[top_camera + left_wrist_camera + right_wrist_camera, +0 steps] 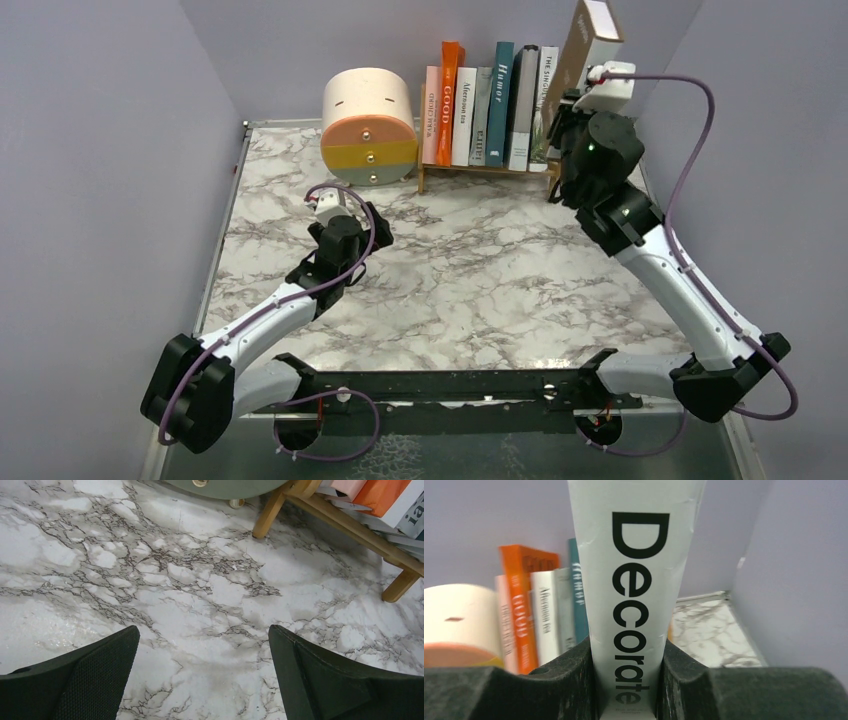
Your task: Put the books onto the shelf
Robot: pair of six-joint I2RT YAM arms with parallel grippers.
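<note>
While the right gripper (626, 672) clamps the lower spine of a white book titled "Decorate" (636, 580) between its black fingers (569, 680), the volume hangs raised above the table at about 1 o'clock in the overhead view, its top leaning toward 1 o'clock, over the right end post of the shelf (470, 168). The light-wood rack stands at 12 o'clock on the marble table (480, 270), against the back wall, with a row of upright books (500, 100) in it: pink, orange, white, pale grey, teal "Humor", dark grey and white, left to right. A round cream, orange and yellow drawer box (369, 125) sits just beside the rack's left end, at 11 o'clock. The left gripper (202, 645) hovers low over bare marble near the table's middle, toward 9 o'clock, jaws spread wide and holding nothing; its wrist camera catches the rack's wooden legs at 1 o'clock of its view, well apart from the fingers.
</note>
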